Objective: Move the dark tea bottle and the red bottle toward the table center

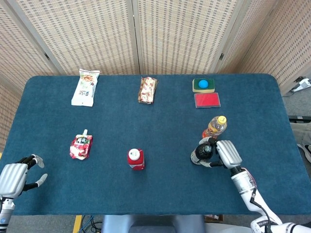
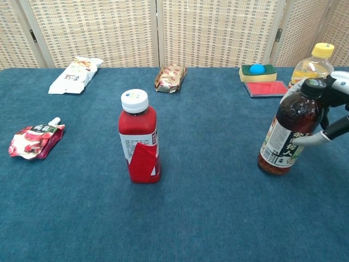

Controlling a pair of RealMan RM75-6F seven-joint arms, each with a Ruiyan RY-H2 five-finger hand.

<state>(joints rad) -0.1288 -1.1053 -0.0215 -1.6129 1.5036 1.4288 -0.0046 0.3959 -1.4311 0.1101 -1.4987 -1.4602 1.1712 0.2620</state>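
From above, the left hand (image 1: pixel 13 176) rests at the table's (image 1: pixel 160 111) near-left corner, fingers loosely apart and holding nothing; the chest camera misses it entirely. That lower view shows instead the dark tea bottle (image 2: pixel 288 134) tilted, smooth brown plastic with a white-and-green label, the right hand (image 1: pixel 224 154) wrapped round its far side, a finger across the label; behind it stands a yellow-capped bottle (image 2: pixel 313 64). The red bottle (image 2: pixel 140 140), squat, glossy, white-capped, stands upright near the front edge, left of the tea bottle and well apart; the cloth is a napped deep blue.
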